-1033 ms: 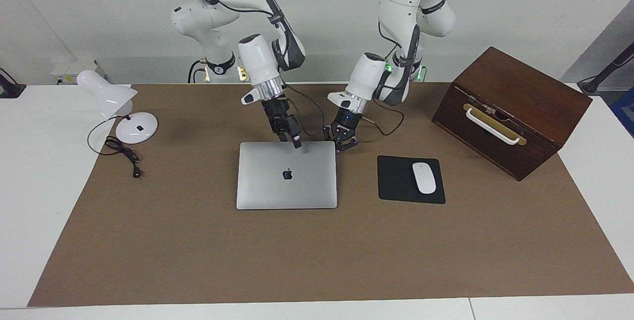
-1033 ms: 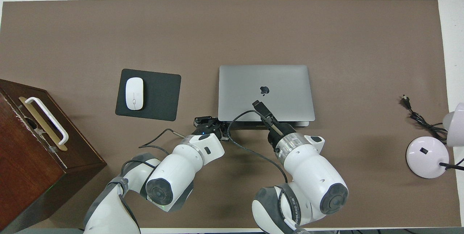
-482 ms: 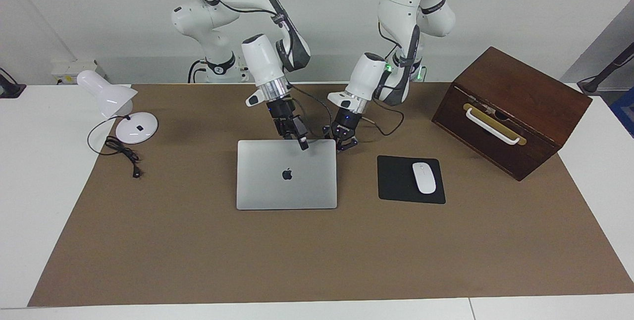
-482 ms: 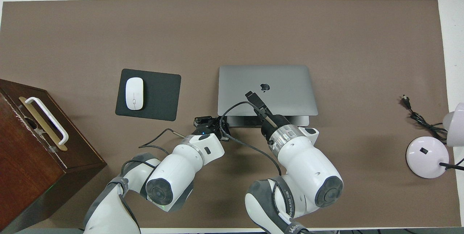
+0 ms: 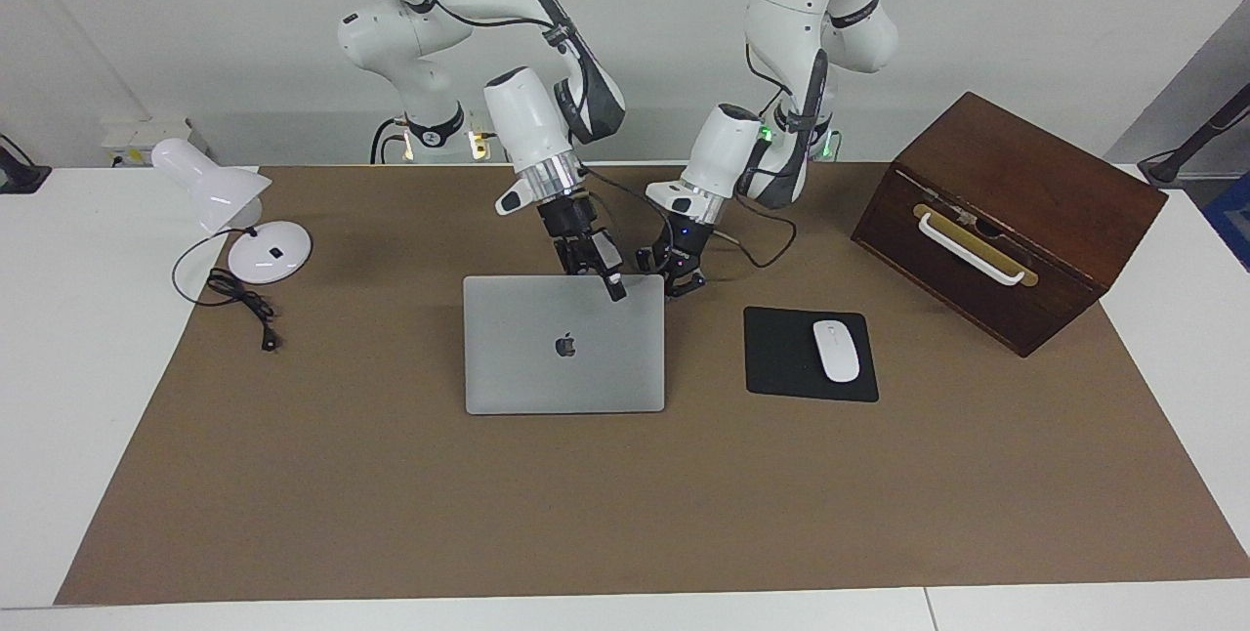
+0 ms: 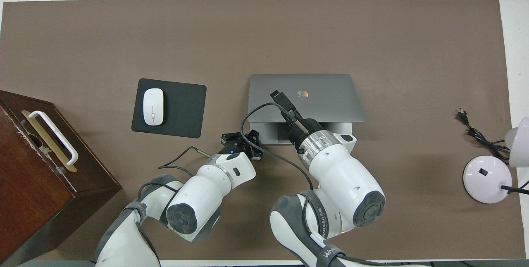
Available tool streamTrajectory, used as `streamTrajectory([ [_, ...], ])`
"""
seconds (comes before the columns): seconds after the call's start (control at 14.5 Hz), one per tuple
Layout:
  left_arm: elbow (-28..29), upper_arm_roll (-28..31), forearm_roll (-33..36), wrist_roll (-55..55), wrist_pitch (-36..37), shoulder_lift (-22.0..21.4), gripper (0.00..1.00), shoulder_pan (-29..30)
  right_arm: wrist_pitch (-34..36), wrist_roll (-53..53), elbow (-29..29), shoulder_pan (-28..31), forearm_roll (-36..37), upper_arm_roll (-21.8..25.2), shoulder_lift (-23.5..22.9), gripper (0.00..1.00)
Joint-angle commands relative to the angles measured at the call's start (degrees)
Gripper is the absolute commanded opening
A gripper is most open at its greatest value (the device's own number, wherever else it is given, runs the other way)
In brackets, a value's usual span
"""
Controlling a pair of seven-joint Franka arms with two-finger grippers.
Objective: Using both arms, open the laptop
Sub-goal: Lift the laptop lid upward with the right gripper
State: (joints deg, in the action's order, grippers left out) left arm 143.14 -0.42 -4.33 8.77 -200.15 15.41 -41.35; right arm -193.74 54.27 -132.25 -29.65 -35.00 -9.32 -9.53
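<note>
laptop (image 5: 564, 357): lies mid-mat, its long axis running between the two arms' ends of the table; the lid is partly raised, lifted along the edge nearest the robots, with the hinge along the edge farthest from them.
base: in the overhead view a strip of the lower half (image 6: 270, 132) shows under the raised lid, at its 6 o'clock.
right gripper (image 5: 610, 281): at the lid's raised edge, toward its 1 o'clock corner in the facing view; it seems to be carrying the lid up. I cannot tell how its fingers stand.
left gripper (image 5: 681, 281): fingertips together, nothing held; just beside the laptop's corner at 1 o'clock in the facing view, low by the base, apparently steadying it.
key relation: the hinge lies at 12 o'clock from both grippers in the overhead view, so the lid should swing up and away from the robots; the right arm is the one placed to lift.
risk: the base may slide if it is not pinned.
mouse pad (image 5: 786, 357): at the laptop's 3 o'clock in the facing view, mouse (image 5: 836, 350) on it.
</note>
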Motion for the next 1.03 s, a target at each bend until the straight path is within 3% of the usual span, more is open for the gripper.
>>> streamTrajectory([
  [0.0,-1.5,0.9,-0.2,-1.0,-0.6,3.7,0.0,-1.0,0.4,-1.7,5.3,0.4,-1.1,-0.3,-2.5,1.0],
  [0.96,-1.5,0.8,-0.2,-1.0,-0.6,3.8,0.0,-1.0,2.8,-2.7,18.6,2.0,-0.3,-0.2,-7.5,1.0],
])
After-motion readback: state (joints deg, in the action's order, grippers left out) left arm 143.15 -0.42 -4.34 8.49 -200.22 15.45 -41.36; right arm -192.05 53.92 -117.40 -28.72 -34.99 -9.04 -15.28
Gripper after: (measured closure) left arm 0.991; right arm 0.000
